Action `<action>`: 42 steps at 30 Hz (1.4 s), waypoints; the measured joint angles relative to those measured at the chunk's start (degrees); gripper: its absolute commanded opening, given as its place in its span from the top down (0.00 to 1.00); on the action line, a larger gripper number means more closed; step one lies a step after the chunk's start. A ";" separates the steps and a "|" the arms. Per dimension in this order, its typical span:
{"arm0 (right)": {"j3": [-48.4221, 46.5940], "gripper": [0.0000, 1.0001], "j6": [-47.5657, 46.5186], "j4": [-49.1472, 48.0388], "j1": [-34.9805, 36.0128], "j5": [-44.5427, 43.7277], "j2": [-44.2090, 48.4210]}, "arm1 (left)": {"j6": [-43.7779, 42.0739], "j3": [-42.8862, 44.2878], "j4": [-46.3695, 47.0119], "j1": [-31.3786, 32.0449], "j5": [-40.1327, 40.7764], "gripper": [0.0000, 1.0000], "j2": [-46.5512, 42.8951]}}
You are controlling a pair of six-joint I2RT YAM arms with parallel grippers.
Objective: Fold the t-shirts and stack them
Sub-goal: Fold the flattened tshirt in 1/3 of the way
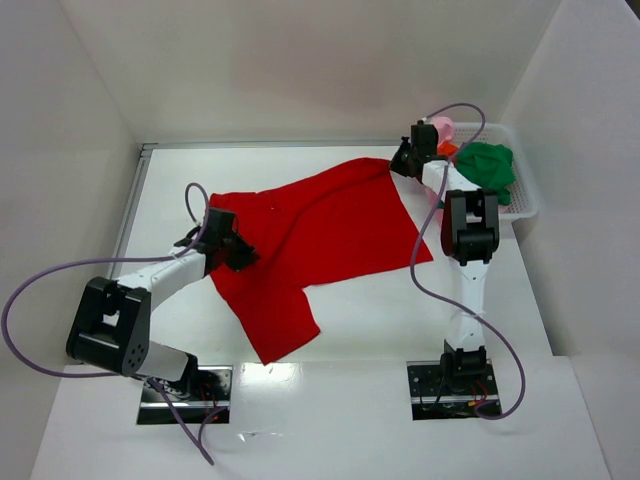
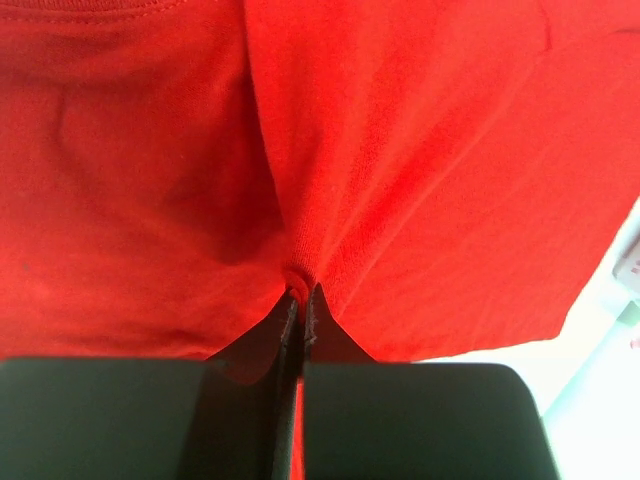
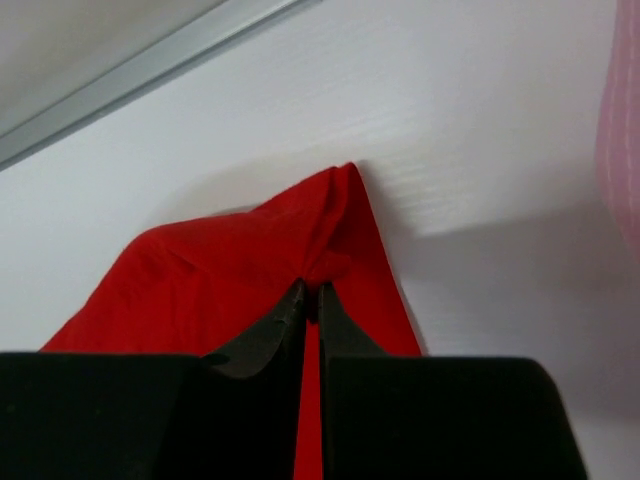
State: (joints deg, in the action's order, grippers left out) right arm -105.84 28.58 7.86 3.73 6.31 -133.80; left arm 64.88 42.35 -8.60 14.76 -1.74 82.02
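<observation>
1. Top external view shows the bright red soft cloth t-shirt (image 1: 320, 235) lying on the white table (image 1: 400, 320). It is stretched between the two arms, and one part reaches toward the near edge.
2. At the far right sits the white plastic lattice basket (image 1: 527, 205). The dark green t-shirt (image 1: 487, 165), the pale pink t-shirt (image 1: 442, 127) and a bit of the orange t-shirt (image 1: 448, 150) are bunched up in it.
3. Left wrist view shows the left gripper (image 2: 300, 298) pressed together. It pinches a little fold of the red cloth on the shirt's left side.
4. Right wrist view shows the right gripper (image 3: 312, 290) pressed together too. It pinches a far corner of the red shirt, near the basket.
5. I think the step now is to pull the red shirt flat so it can be folded.
6. To do it well, both pinches should be tight, and the arms should pull apart gently, low over the table.
7. If they pull too hard, the cloth may slip out. The right arm should also mind the basket.
</observation>
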 measured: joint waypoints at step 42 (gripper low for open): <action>13.27 0.67 2.71 5.14 -0.04 -0.87 8.00 | -0.15 -4.98 -3.85 -0.81 1.11 1.00 -10.60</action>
State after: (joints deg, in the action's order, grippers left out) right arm -92.58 31.29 12.99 3.68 5.43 -125.80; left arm 64.73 37.36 -12.45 13.96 -0.62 71.42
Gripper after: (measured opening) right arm 0.295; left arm 0.010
